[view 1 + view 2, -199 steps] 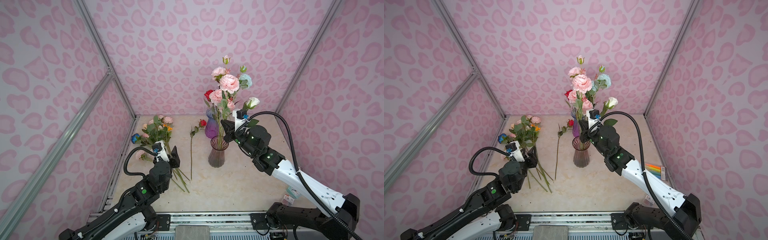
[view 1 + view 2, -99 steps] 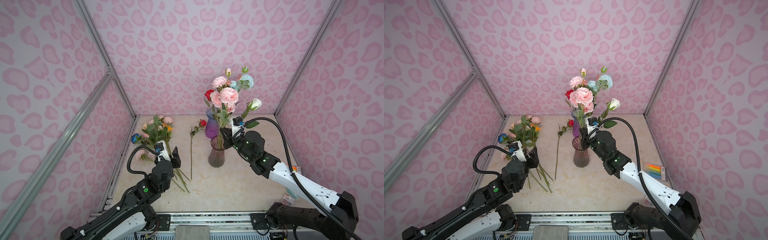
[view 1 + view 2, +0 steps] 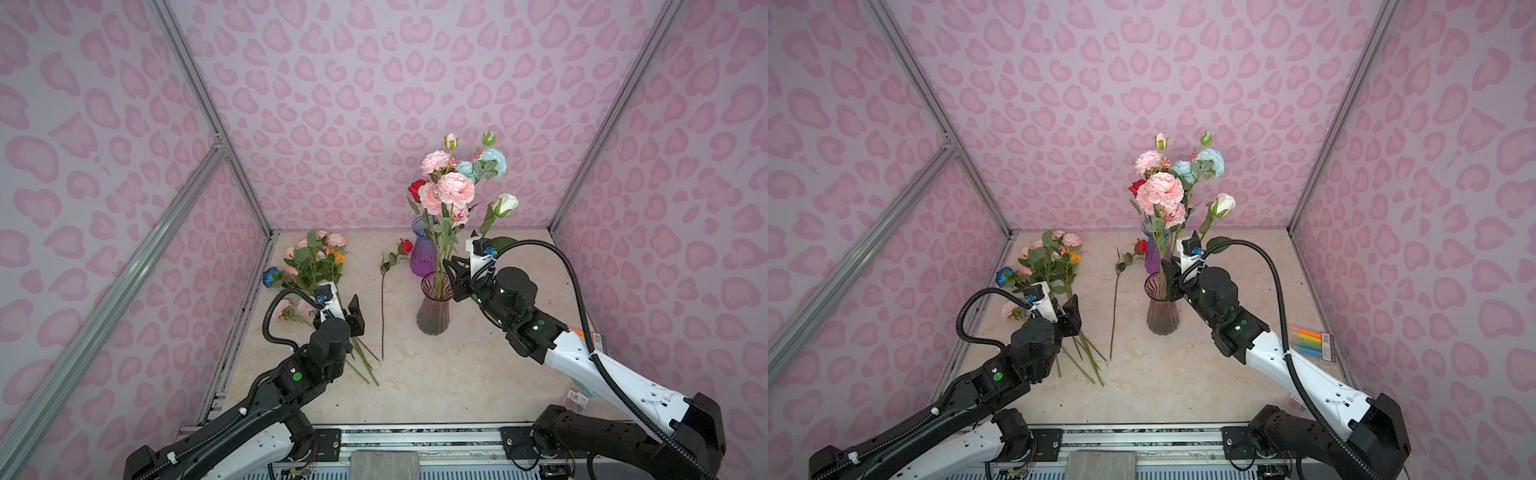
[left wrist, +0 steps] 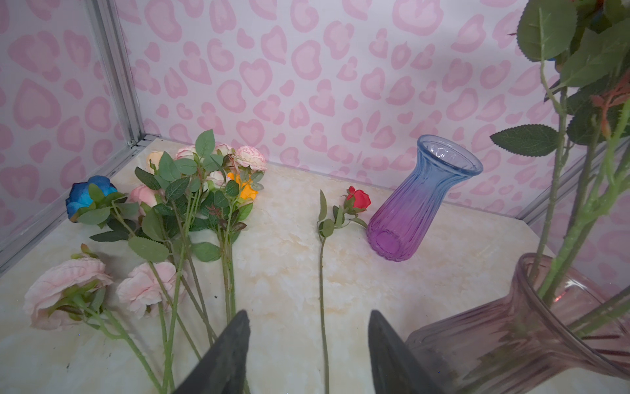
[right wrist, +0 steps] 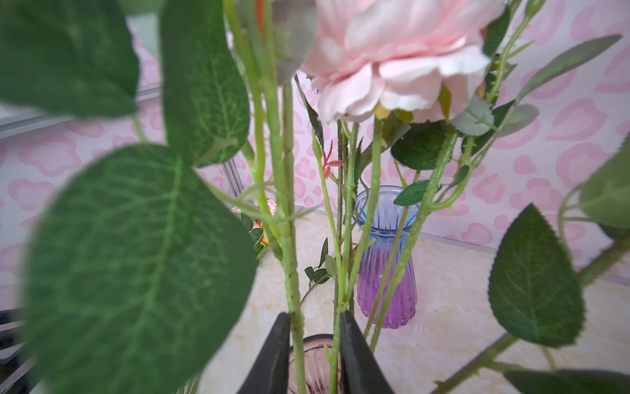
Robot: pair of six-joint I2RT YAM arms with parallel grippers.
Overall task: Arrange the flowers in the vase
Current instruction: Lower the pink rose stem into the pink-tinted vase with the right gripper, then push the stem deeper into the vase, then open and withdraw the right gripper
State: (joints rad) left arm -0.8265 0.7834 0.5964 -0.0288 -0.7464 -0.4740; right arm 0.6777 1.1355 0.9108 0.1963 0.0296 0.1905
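Stems of flowers (image 5: 290, 273) stand between jaws of right end effector (image 5: 314, 317).

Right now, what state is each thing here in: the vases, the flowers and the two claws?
Smoky pink vase: upright, holding several flowers.
Blue-purple vase: upright, empty.
Single red rose: lying flat on the table.
Loose flower bunch: lying flat on the table.
Left gripper: open, empty.
Right gripper: open, flower stems between its jaws.

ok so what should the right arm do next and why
Probably close the right gripper again: its jaws stand parted around two stems that sit in the pinkish vase, so a gentle grip should let it adjust them there.
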